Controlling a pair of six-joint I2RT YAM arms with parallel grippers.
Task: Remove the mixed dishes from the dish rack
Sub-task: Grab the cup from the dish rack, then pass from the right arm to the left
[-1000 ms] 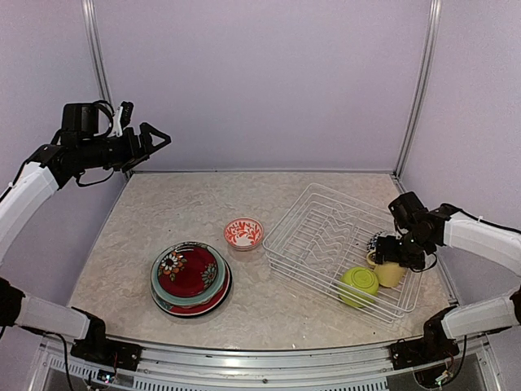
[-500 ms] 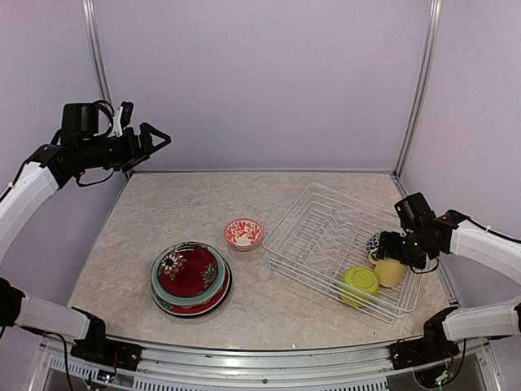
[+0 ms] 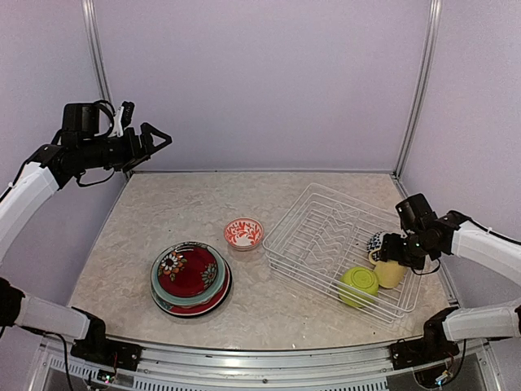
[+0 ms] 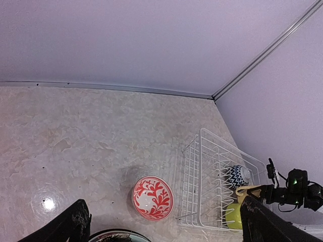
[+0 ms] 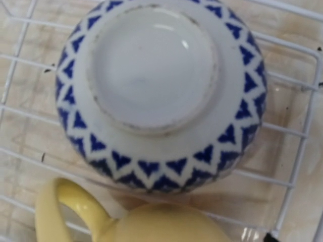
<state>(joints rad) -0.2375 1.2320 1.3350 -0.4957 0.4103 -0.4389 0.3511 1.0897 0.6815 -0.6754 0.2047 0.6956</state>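
Yellow mug in the dish rack (image 3: pixel 309 220) beside the upturned blue-white bowl is targeted for removal; right jaws' grip cannot be told, left jaws released aloft.

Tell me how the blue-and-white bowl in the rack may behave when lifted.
The blue-and-white bowl looks glazed and glossy, so probably rigid, fragile and slippery. It lies foot-up with rounded sides, so a grip might slide off. The yellow mug close beside it could get knocked.
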